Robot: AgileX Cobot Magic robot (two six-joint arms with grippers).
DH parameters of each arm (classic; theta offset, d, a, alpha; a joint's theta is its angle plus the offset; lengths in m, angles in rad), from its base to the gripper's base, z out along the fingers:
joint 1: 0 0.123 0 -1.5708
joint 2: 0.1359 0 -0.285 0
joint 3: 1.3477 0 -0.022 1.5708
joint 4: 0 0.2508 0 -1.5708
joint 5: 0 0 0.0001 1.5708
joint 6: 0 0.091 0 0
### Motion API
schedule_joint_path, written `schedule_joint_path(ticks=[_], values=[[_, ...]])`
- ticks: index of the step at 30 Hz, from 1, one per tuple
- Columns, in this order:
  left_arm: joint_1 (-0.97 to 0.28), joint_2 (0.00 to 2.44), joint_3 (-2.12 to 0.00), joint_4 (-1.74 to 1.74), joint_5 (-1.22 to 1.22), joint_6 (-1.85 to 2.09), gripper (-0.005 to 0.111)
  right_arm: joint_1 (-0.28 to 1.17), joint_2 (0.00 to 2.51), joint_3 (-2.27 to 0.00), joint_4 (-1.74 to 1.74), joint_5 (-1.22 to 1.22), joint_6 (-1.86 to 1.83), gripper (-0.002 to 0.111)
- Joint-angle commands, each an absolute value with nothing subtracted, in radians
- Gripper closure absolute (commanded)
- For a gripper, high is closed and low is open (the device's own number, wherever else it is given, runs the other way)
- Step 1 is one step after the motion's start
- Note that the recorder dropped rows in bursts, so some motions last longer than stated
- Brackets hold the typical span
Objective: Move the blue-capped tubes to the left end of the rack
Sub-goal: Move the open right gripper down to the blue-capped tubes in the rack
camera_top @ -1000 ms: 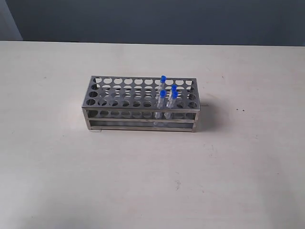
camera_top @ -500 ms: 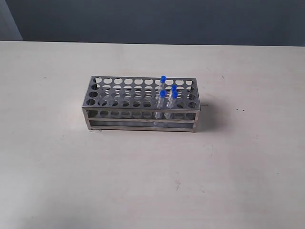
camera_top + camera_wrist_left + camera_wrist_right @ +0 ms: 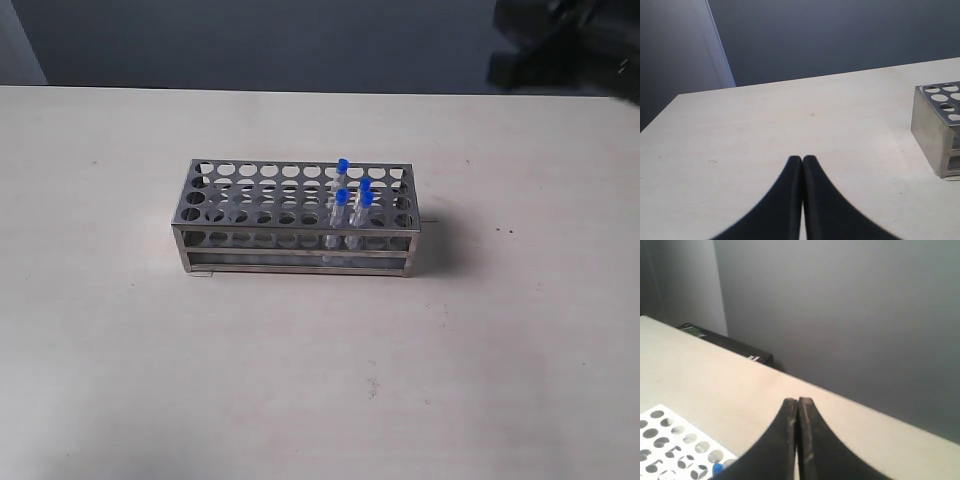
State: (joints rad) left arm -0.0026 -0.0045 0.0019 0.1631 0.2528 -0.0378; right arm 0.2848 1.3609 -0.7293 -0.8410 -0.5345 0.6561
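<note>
The shiny steel rack [image 3: 240, 205] stands mid-table. Four blue-capped tubes [image 3: 341, 200] stand upright in holes near its right end. In the left wrist view the rack's end [image 3: 930, 130] shows at the edge, and my left gripper [image 3: 802, 159] hovers over bare table, shut on nothing. In the right wrist view my right gripper [image 3: 798, 401] is shut and empty, with the rack's top plate [image 3: 665, 440] and one blue cap [image 3: 717, 469] beside it. A dark blurred part of the right arm [image 3: 570, 40] shows at the exterior view's top right.
The table [image 3: 320, 380] is a pale beige surface around the rack. A dark wall runs behind it. A dark flat object [image 3: 725, 342] lies at the table's far edge in the right wrist view.
The right arm has come into the exterior view at the top right. The rack and tubes have not moved.
</note>
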Motion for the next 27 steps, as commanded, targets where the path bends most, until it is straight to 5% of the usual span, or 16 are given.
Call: schedule_joint_path(ticks=[1,11,18,27], values=[[-0.009,0.000,0.000,0.162,0.239,-0.041,0.106,0.370,1.513,-0.603,-0.409,-0.694,0.278,0.109],[-0.009,0.000,0.000,0.162,0.239,-0.041,0.106,0.449,1.741,-0.446,-0.450,-1.115,0.191,0.107],[-0.009,0.000,0.000,0.162,0.239,-0.041,0.106,0.449,1.793,-0.446,-0.623,-1.113,0.184,0.064],[-0.009,0.000,0.000,0.162,0.239,-0.041,0.106,0.449,1.867,-0.448,-0.533,-1.161,0.155,0.063]])
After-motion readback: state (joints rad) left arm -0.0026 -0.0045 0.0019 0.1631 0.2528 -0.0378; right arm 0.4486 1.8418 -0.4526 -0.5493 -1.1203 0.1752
